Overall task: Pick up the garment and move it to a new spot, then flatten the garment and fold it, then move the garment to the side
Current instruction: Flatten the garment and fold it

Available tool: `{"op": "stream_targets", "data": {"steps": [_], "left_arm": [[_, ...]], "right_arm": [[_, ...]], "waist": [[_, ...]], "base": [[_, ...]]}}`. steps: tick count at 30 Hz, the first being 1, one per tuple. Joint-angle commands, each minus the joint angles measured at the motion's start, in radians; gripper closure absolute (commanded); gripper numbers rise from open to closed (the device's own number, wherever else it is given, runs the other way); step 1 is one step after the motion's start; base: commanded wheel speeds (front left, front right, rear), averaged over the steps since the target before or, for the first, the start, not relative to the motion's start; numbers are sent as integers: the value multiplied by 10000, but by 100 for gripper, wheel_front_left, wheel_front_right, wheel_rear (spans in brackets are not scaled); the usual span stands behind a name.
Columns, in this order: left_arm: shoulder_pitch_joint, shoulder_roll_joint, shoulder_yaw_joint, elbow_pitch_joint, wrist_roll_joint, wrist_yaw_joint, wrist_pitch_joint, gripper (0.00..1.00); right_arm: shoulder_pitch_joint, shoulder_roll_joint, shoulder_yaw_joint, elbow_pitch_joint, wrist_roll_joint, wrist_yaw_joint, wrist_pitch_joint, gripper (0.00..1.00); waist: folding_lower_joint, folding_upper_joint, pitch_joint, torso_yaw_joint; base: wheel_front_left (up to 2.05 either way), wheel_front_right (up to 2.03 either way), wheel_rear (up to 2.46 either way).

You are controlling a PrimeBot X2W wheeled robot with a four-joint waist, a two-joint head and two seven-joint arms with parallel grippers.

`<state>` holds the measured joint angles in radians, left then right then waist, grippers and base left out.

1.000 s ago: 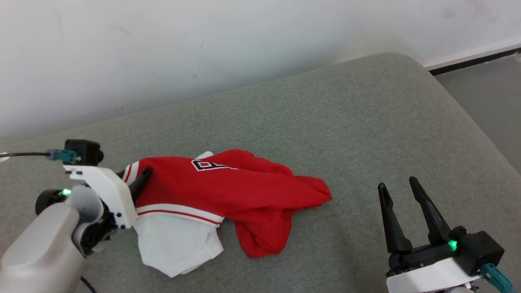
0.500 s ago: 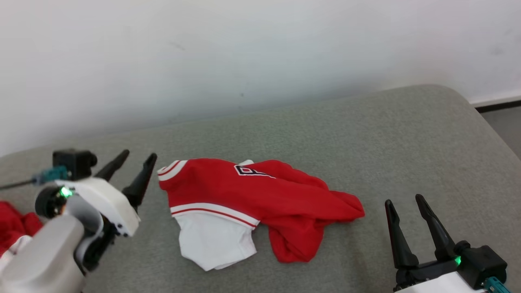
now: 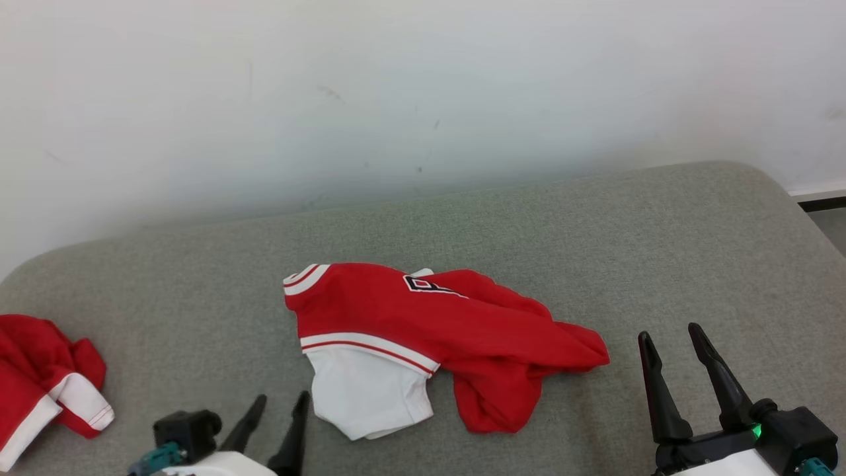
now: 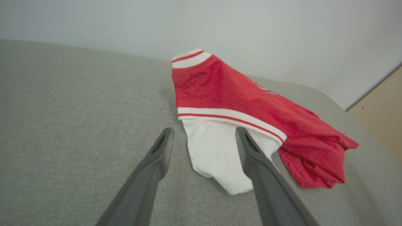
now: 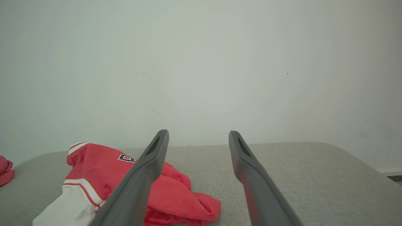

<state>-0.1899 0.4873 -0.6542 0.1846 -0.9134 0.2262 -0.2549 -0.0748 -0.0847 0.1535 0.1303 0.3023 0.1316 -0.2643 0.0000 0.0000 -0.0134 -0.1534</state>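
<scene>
**Room and Surroundings**

A pale wall (image 3: 423, 79), lightly scuffed, stands behind a grey fabric-covered bench (image 3: 595, 225) with rounded corners. At the right, a dark skirting strip (image 3: 823, 203) meets grey floor (image 3: 834, 231). Lighting is even and diffuse.

Head cam high, looking down over grey padded surface (image 3: 595, 231) toward wall (image 3: 423, 79); left wrist cam low, close; right wrist cam low, level, farther; all share red garment (image 3: 462, 317)

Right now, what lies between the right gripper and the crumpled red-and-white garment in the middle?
Nothing but bare grey fabric cushion, seen in the head view, between the right gripper and the crumpled red-and-white cloth garment.
</scene>
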Motion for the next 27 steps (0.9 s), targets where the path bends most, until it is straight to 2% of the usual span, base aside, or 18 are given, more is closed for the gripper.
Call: {"op": "stream_targets", "data": {"steps": [1,4,14,19,26,27], "left_arm": [[111,-16,-128,-7,-162,-42,186,0],[57,-90,-447,227,-192,65,808,0],[-608,-504,-788,1449,-930,-210,2627,0],[-1021,-951,-694,2164,-1409,-429,2988,0],[-1498,-1183,-616,2972,-1545,-555,3238,0],[-1557,-1215,-618,3051,-1563,-607,3257,64]], "right_arm": [[101,-81,1,10,15,-19,0,0],[8,-120,56,46,33,-19,0,0],[-140,-6,289,125,127,-19,0,0],[-202,59,326,144,155,-19,0,0],[-274,193,331,123,224,-19,1,0],[-283,203,305,125,233,-19,1,0]], "waist": [[0,0,4,17],[0,0,25,14],[0,0,158,-354],[0,0,271,-599],[0,0,528,-940],[0,0,546,-960]], "base": [[0,0,0],[0,0,0],[0,0,0],[0,0,0],[0,0,0],[0,0,0]]}}
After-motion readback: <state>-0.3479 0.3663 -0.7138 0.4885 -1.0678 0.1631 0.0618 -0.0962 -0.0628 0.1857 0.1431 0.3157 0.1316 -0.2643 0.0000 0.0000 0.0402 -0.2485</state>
